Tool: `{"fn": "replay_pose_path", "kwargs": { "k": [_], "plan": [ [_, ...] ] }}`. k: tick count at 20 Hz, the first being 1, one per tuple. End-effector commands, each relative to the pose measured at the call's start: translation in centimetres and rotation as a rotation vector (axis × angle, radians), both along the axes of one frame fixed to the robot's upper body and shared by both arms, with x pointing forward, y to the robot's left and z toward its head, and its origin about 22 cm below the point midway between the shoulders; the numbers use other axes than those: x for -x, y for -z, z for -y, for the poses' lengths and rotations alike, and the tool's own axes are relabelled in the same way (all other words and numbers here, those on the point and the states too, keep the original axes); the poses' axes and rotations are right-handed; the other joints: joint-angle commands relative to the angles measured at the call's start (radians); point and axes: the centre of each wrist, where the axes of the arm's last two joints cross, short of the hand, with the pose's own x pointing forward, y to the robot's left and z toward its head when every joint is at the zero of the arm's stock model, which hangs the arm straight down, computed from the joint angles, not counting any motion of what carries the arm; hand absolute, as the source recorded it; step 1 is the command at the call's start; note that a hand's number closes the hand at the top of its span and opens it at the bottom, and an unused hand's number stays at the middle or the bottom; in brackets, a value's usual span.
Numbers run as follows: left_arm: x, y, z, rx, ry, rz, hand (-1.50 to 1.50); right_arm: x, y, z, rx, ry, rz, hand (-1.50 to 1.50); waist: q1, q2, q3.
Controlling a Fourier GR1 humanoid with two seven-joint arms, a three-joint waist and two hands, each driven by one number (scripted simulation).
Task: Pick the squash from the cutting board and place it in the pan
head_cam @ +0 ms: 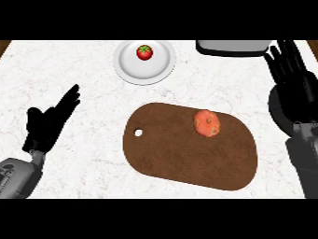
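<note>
Right hand hangs at the right edge of the counter with its fingers straight and pointing away from the robot, holding nothing; it hovers over a dark round shape that is most likely the pan, though forearm and hand hide most of it. Well apart from that hand, the squash lies on the upper right part of the brown cutting board, a small, rounded, orange-red piece resting flat. It looks light and stiff, with a smooth skin that could slip and a shape that could roll, so the sensible hold is thumb on 1 side and fingers on the other across its widest part, coming from above. Left hand rests open at the left of the counter, fingers up, holding nothing. Beyond the board stand a white plate carrying a tomato, and a pale appliance at the far edge; neither matters for the pick.
</note>
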Motion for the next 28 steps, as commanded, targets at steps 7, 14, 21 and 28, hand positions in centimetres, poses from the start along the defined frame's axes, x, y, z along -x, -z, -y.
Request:
{"fn": "replay_pose_path", "kwargs": {
  "k": [7, 14, 21, 28],
  "plan": [
    [-1.1, -2.6, 2.8, -0.018, 0.119, 0.116, 0.00, -3.1, -1.3, 2.1, 0.887, -0.196, -0.233, -1.50, 0.085, -0.004, -0.006],
    [-0.3, -4.3, 5.2, 0.008, 0.093, 0.113, 0.00, -4.4, 9.5, -2.1, 0.771, -0.210, -0.213, -1.50, 0.017, -0.019, 0.029],
    [1.0, -2.7, 3.0, 0.001, 0.069, 0.097, 0.00, -6.1, 6.5, -2.1, 1.150, -0.419, -0.296, -1.50, 0.002, -0.026, 0.026],
    [1.0, -3.3, 4.1, -0.002, 0.086, 0.099, 0.00, -9.4, 0.5, -7.3, 1.501, -0.600, -0.435, -1.50, 0.009, -0.027, 0.025]
  ]
}}
